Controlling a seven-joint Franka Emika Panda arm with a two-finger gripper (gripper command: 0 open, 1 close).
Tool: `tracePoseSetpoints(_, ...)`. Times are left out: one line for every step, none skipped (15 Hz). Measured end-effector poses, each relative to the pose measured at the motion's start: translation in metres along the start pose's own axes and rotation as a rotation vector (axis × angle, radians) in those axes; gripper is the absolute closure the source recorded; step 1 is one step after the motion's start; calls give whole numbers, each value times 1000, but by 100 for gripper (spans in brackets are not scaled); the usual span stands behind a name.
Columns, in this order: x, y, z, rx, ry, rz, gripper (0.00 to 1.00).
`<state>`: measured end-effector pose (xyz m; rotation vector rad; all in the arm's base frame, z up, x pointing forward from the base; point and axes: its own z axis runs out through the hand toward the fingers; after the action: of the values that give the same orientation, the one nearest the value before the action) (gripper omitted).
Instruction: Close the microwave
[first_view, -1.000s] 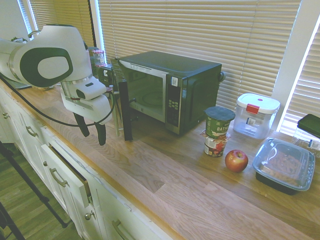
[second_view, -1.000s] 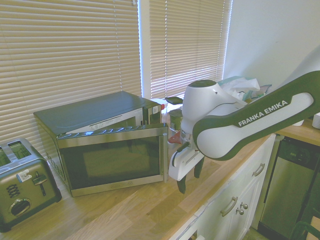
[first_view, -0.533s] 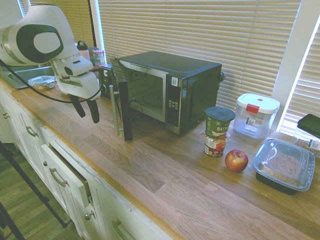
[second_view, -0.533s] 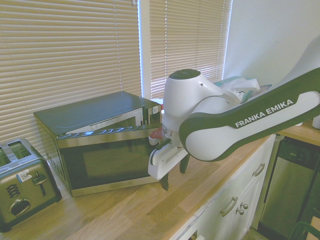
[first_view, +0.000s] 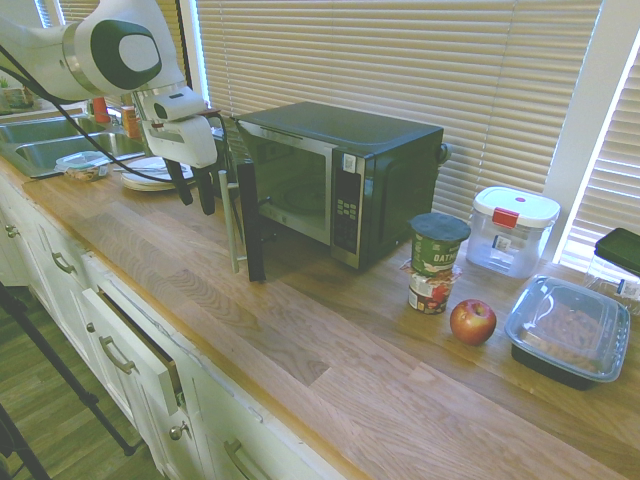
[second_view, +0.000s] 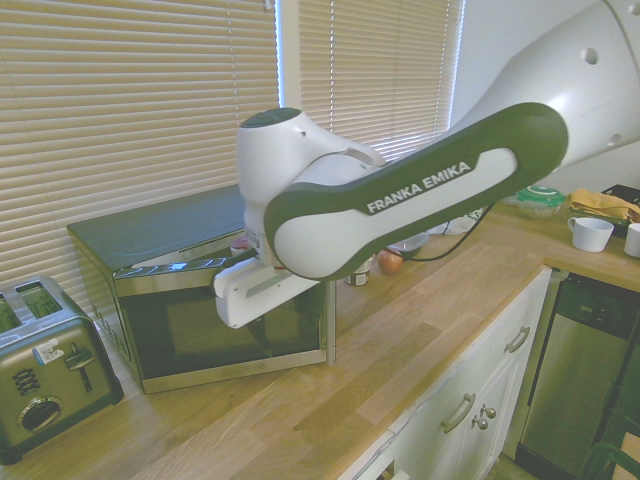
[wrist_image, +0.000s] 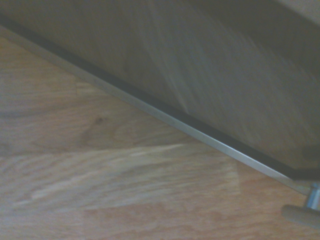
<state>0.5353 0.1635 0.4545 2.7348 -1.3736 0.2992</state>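
Note:
The black microwave (first_view: 345, 165) stands at the back of the wooden counter. Its dark glass door (first_view: 248, 215) is swung out towards the counter's front edge, with the long handle (first_view: 232, 235) upright on its free edge. My gripper (first_view: 196, 190) hangs open and empty just beyond the door's outer face, a little above the counter. In the second exterior view my arm crosses in front of the door (second_view: 180, 325), and the fingers do not show against the glass. The wrist view shows the door's silver lower edge (wrist_image: 165, 117) above the wood and the handle's end (wrist_image: 304, 214).
Right of the microwave are a stacked oatmeal tub (first_view: 437, 245), an apple (first_view: 472, 321), a clear box with a red latch (first_view: 512, 230) and a lidded black tray (first_view: 567, 328). A sink (first_view: 45, 145) and plates (first_view: 150, 172) lie behind the gripper. A toaster (second_view: 45, 360) stands beyond the microwave.
My arm has risen from the counter's front edge and swung back towards the door's outer face. The gripper stays open, and the door has not visibly moved.

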Motion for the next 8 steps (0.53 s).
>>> tracePoseSetpoints(2,-9,1,-1,-2,20,0)
tracePoseSetpoints(8,-17,3,-3,-4,44,0)
tracePoseSetpoints(19,-21,8,-5,-6,72,0)
tracePoseSetpoints(30,-24,12,-7,-7,104,0)
tracePoseSetpoints(43,-26,14,-6,-6,131,0)
tracePoseSetpoints(56,-28,14,-1,-3,152,0)
tracePoseSetpoints(67,-30,13,5,1,170,0)
tracePoseSetpoints(78,-33,11,8,4,187,0)
